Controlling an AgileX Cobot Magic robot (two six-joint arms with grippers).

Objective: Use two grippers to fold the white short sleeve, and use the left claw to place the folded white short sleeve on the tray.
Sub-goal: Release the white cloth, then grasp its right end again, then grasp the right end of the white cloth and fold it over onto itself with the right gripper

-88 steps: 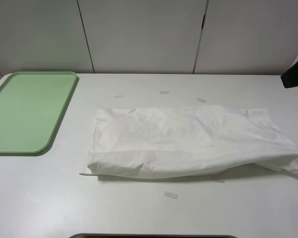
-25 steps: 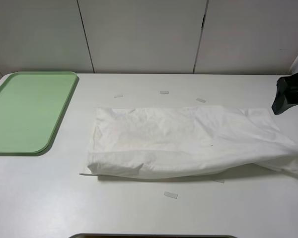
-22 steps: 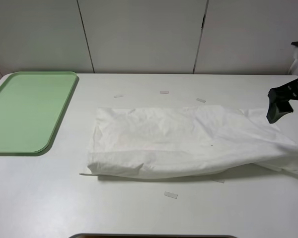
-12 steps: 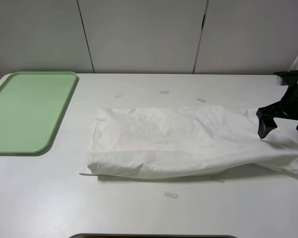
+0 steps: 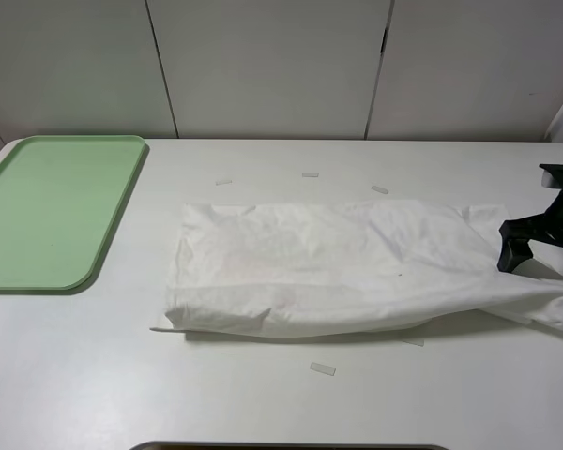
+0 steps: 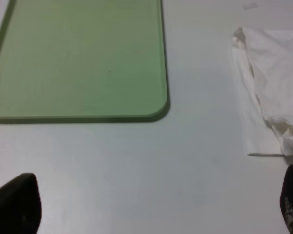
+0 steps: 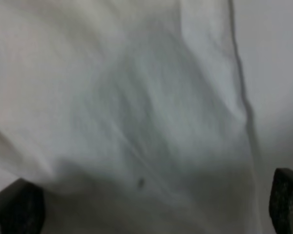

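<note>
The white short sleeve (image 5: 347,267) lies folded into a long band across the middle of the table. My right gripper (image 5: 540,265) is open and low over the shirt's right end, with one finger (image 5: 509,251) on the cloth. In the right wrist view the shirt (image 7: 136,107) fills the frame between the open fingertips of the right gripper (image 7: 151,207). My left gripper (image 6: 154,209) is open and empty over bare table, between the green tray (image 6: 78,58) and the shirt's left edge (image 6: 263,97). The left gripper is out of the high view. The tray (image 5: 47,211) sits at the far left.
Small clear tape strips lie around the shirt: behind it (image 5: 310,174) (image 5: 380,189) (image 5: 223,182) and in front of it (image 5: 323,368). White cabinet panels (image 5: 272,66) stand behind the table. A dark edge (image 5: 291,447) shows at the table's front.
My right gripper came in from the far right edge, swung over the shirt's right end and dropped low onto it. The shirt and tray have not moved.
</note>
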